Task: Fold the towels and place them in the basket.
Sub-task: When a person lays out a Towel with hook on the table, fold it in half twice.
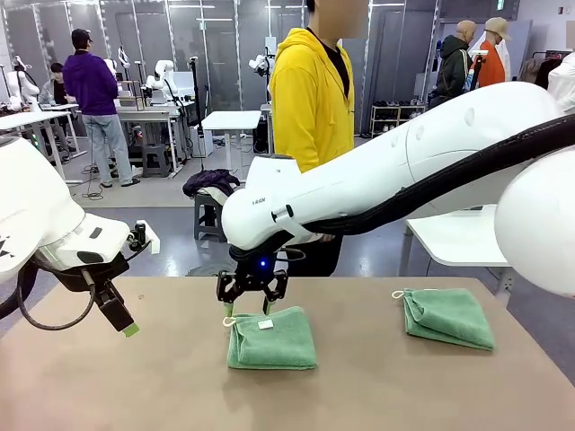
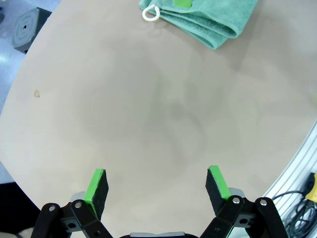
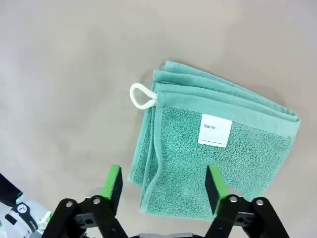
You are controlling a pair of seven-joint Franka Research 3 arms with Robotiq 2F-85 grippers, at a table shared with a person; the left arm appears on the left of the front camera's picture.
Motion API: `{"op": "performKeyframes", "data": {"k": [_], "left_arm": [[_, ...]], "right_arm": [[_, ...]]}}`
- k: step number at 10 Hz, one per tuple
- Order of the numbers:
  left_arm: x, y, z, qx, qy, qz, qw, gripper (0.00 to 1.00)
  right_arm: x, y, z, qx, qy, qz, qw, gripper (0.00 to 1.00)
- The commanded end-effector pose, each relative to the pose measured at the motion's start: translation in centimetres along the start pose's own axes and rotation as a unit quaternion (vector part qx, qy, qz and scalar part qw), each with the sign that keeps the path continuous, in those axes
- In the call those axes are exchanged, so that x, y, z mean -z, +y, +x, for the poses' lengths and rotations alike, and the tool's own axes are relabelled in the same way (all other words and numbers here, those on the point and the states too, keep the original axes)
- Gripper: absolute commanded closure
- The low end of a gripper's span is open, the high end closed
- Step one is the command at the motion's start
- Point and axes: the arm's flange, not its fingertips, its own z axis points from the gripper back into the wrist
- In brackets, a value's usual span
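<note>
A wide tan table (image 1: 359,395) is seen, with a person in a yellow hooded top (image 1: 310,90) standing at its far side. Taking the table's middle as the landmark: a folded mint-green towel (image 1: 271,339) lies just there, and a second folded towel (image 1: 449,317) lies well to the right of it. Both appear fully folded, so the folding is judged done; placing them in a basket is judged to be left. The right gripper (image 1: 251,308) is held just above the middle towel's far edge, its jaws spread apart and gripping nothing. The left gripper (image 2: 157,186) hangs over bare table left of the middle, its jaws likewise apart and empty. On the middle towel a white tag (image 3: 215,131) and a white cord loop (image 3: 141,97) are shown. Beyond the table, a workshop room with white benches is seen.
</note>
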Motion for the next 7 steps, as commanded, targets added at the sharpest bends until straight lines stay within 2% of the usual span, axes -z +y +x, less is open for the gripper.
{"op": "performKeyframes", "data": {"k": [1,2,7], "left_arm": [[0.1,-0.2,0.1,-0.008,0.003,0.002,1.000,0.00],[0.1,-0.2,0.1,-0.008,0.003,0.002,1.000,0.00],[0.1,-0.2,0.1,-0.008,0.003,0.002,1.000,0.00]], "right_arm": [[-0.3,-1.8,-1.1,0.009,-0.006,0.024,1.000,0.00],[0.0,0.0,0.0,0.000,0.000,0.000,1.000,0.00],[0.0,0.0,0.0,0.000,0.000,0.000,1.000,0.00]]}}
